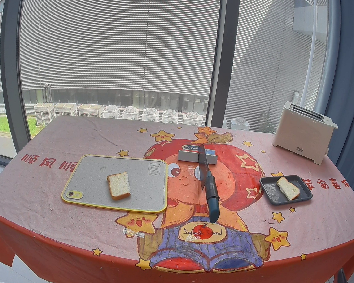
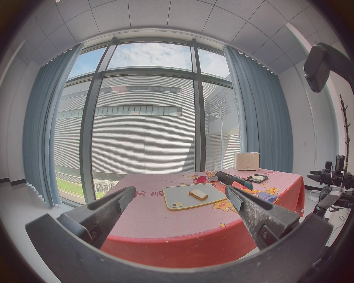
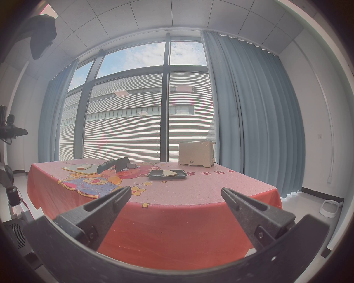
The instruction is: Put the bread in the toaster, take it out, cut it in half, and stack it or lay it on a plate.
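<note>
Grey cutting board [image 1: 93,172] at left bore one bread half [image 1: 119,185]. The knife [image 1: 208,181] lay at the middle of the surface [image 1: 80,137]. The second half [image 1: 288,188] sat in the dark plate [image 1: 273,194] at right, with the toaster [image 1: 304,131] behind. Left gripper [image 2: 179,193] and right gripper [image 3: 176,192] hung off the near edge, fingers [image 2: 107,210] wide. By my reading, you needed to pinch the board's half by its crusts, clear the knife, and lay it beside its twin.

red characters along tablecloth [image 1: 101,137] edge, lettering on its apple badge, small mark on toaster [image 1: 302,133] front
</note>
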{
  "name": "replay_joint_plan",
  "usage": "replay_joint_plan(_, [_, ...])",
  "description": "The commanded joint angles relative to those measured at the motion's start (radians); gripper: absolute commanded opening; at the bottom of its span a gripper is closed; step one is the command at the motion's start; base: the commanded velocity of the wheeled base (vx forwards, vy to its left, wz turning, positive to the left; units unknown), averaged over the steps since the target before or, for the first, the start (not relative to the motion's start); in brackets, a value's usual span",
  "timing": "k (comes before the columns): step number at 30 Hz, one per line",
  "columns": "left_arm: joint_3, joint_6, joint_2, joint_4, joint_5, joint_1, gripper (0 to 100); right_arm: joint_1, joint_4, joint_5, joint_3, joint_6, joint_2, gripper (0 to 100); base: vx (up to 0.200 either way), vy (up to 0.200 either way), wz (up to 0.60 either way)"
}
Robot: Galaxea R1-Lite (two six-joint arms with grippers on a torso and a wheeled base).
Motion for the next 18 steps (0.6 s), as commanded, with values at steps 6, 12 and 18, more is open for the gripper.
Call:
replay_joint_plan(6, [-0.109,-0.001,0.224,-0.003,-0.03,0.003,100,0.0,0.0,0.001,0.016,0.0,-0.016,100,0.0,0.0,0.0])
replay_joint_plan(12, [-0.124,-0.033,0.249,-0.005,-0.049,0.003,100,0.0,0.0,0.001,0.016,0.0,-0.016,100,0.0,0.0,0.0])
replay_joint_plan(18, [-0.169,-0.036,0.298,-0.002,-0.067,0.001,100,0.0,0.0,0.001,0.016,0.0,-0.016,100,0.0,0.0,0.0])
